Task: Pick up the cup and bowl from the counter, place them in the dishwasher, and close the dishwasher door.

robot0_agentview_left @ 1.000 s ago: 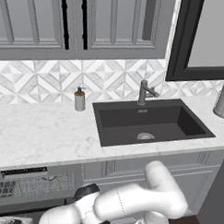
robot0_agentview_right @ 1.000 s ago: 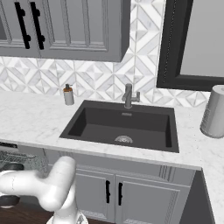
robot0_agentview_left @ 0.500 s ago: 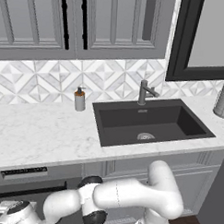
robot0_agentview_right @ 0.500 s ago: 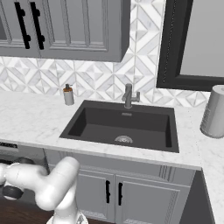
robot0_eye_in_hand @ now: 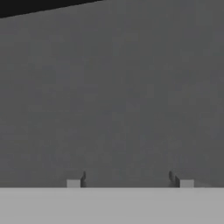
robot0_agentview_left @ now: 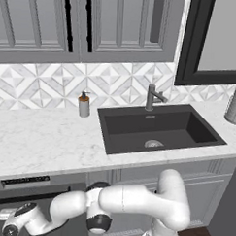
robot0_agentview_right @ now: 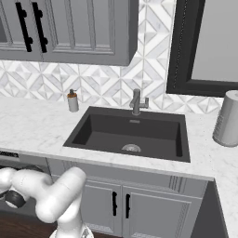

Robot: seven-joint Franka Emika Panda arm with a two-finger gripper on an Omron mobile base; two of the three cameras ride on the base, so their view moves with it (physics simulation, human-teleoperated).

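Dishwasher door (robot0_agentview_left: 33, 204) now shut, racks hidden.

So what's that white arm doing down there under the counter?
The robot arm is reaching low, its gripper open and held right against the dark dishwasher door, which stands upright below the marble counter. The hand view shows that flat grey panel up close between the two spread fingertips. On the counter stand a soap dispenser and, at the far right, a grey canister beside the sink.
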